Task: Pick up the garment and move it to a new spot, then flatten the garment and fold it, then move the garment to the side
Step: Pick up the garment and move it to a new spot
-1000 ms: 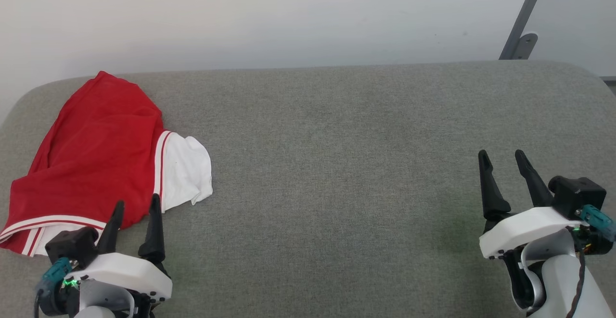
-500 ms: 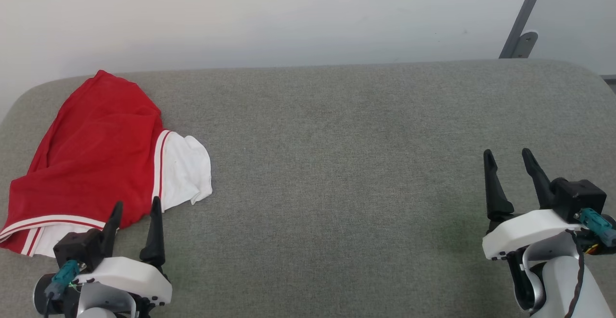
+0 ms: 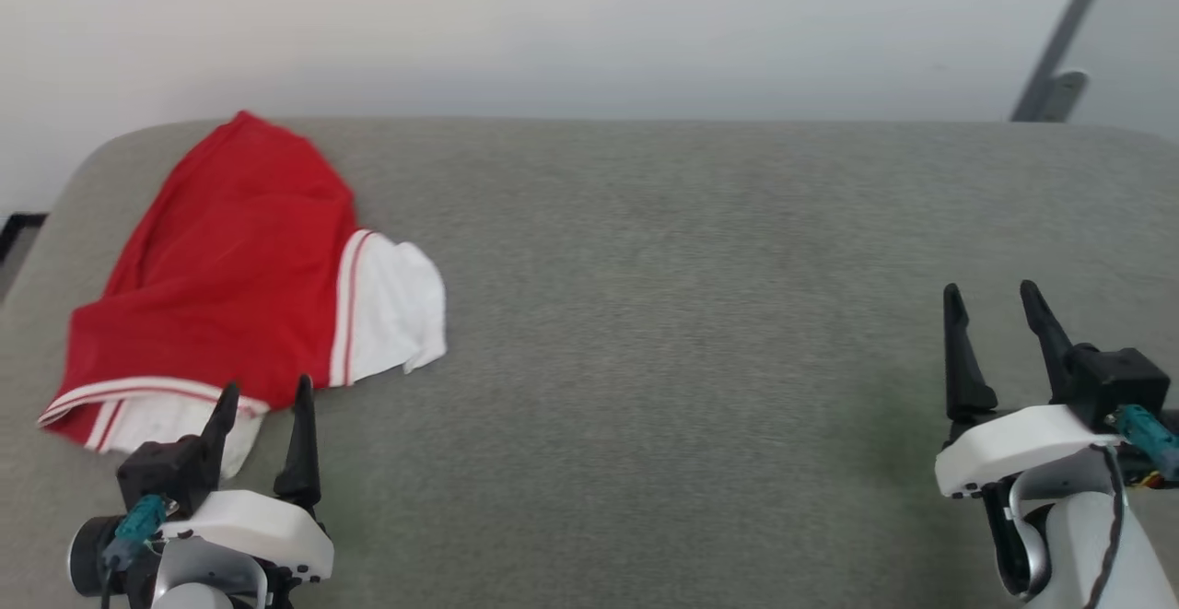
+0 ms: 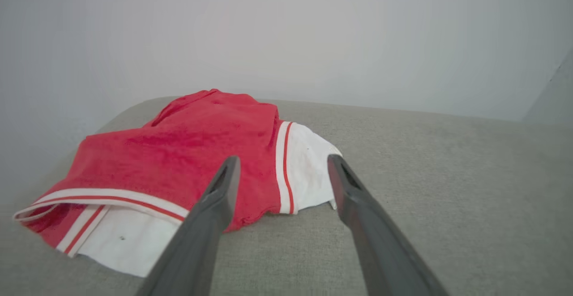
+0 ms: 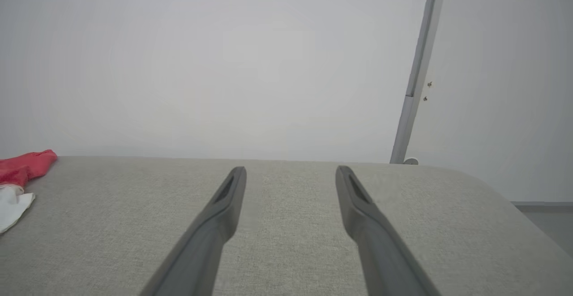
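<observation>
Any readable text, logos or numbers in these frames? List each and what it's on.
None can be read.
The garment lies crumpled, with plain red fabric, white sleeves and striped trim turned to the cameras, and no lettering on those faces.
The grey cushion, the wall, the left gripper and the right gripper carry no legible marks.

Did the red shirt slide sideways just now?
No. The garment lies at the same far left corner of the table; the wall post shifted right too, so the camera turned.
</observation>
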You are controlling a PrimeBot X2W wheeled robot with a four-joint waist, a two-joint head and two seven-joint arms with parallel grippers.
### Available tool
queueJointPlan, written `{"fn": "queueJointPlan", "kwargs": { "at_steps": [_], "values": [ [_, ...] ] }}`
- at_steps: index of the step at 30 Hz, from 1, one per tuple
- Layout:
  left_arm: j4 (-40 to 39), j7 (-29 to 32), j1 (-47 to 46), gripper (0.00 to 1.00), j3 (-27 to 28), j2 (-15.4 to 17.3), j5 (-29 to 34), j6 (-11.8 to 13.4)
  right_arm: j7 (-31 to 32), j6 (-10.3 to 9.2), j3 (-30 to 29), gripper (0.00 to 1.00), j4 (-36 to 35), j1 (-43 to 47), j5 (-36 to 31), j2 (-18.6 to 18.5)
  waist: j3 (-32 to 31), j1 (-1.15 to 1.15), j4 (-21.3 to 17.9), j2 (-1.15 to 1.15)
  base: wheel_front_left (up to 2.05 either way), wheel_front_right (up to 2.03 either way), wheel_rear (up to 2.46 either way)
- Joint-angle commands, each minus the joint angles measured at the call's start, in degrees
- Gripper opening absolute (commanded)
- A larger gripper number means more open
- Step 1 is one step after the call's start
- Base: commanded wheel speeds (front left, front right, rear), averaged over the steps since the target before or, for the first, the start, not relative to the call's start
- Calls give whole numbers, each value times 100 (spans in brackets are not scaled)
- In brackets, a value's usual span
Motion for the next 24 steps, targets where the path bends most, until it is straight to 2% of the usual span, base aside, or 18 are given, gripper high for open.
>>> {"fn": "queueJointPlan", "kwargs": {
  "at_steps": [1, 4, 9, 18, 24],
  "values": [
    [82, -49, -95, 100, 64, -10, 159, -20, -68, -2, 55, 100, 6, -35, -151, 33, 51, 0, 279, 0, 0, 0, 0],
    [142, -77, -90, 100, 135, -91, 217, -12, -99, -2, 91, 100, 38, -64, -237, 43, 82, 0, 491, 0, 0, 0, 0],
    [147, -131, -37, 100, 336, -231, 406, 46, -149, -2, 249, 100, 122, -217, -449, 83, 188, 0, 1089, 0, 0, 0, 0],
    [-60, -218, 329, 100, 594, -535, 783, 97, -239, -3, 964, 100, 455, -315, -768, 159, 200, 0, 2098, 0, 0, 0, 0],
    [-291, -223, 599, 100, 678, -648, 752, 112, -240, -3, 1462, 100, 614, -332, -655, 180, 162, 0, 2395, 0, 0, 0, 0]
  ]
}}
